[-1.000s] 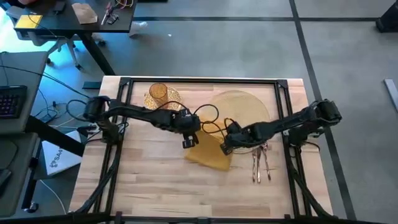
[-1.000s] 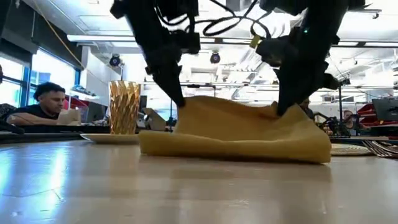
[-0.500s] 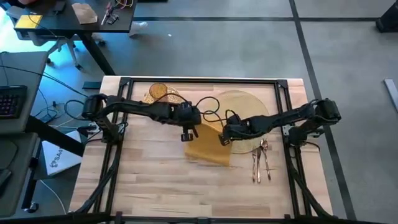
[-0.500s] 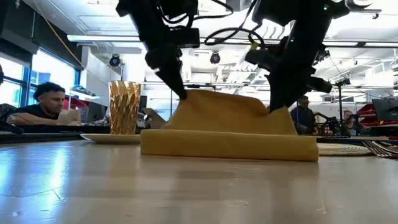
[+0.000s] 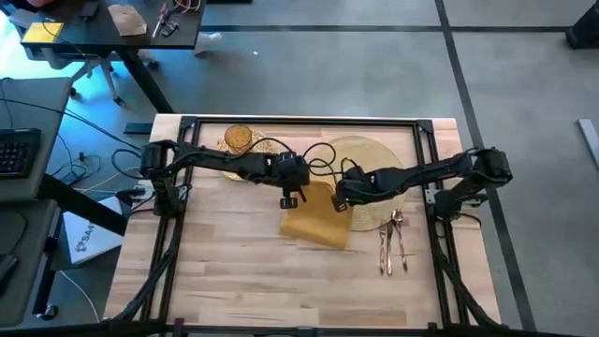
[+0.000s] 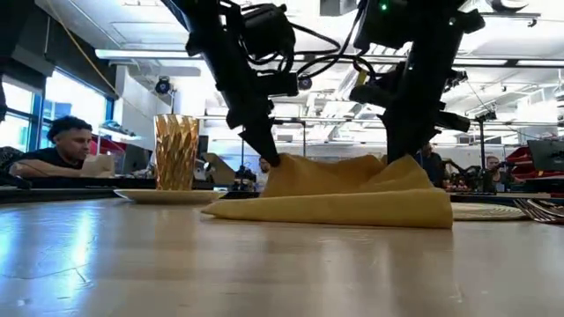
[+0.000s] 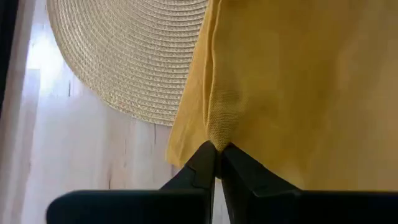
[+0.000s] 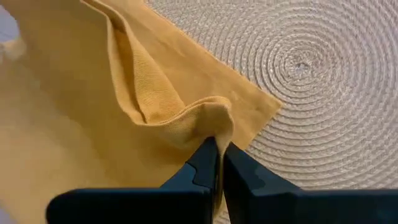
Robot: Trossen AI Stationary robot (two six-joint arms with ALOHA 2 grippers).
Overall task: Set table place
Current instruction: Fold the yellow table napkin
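A yellow cloth napkin (image 5: 318,223) lies mid-table, its far edge raised over the near-left rim of the round woven placemat (image 5: 367,157). My left gripper (image 5: 292,197) and my right gripper (image 5: 341,202) are each shut on that raised edge, left and right of each other; the low view shows them there too, left gripper (image 6: 272,161) and right gripper (image 6: 393,158). The amber ribbed glass (image 6: 176,151) stands on the gold speckled plate (image 6: 160,196) at the far left. Copper cutlery (image 5: 393,245) lies to the right of the napkin. My left gripper pinches the napkin's far edge near its left corner (image 7: 219,132) between its two fingers, coming from above. The cloth bunches at the fingertips; the rest slopes down onto the table. My right gripper pinches a gathered fold of the napkin's far edge near its right corner (image 8: 217,119), from above. That corner stands just over the placemat's rim; the cloth between the grippers sags slack.
A black metal frame rail (image 5: 299,120) runs round the tabletop. Bare wood (image 5: 243,281) spreads along the near side of the table. A person (image 6: 66,145) sits beyond the table's far left; a dark desk (image 5: 103,28) stands behind.
Both grippers have gone toward the table's far edge and then down, staying shut on the napkin. The held far edge has been drawn toward the placemat and lowered, so the napkin lies lower than before, folded over on itself.
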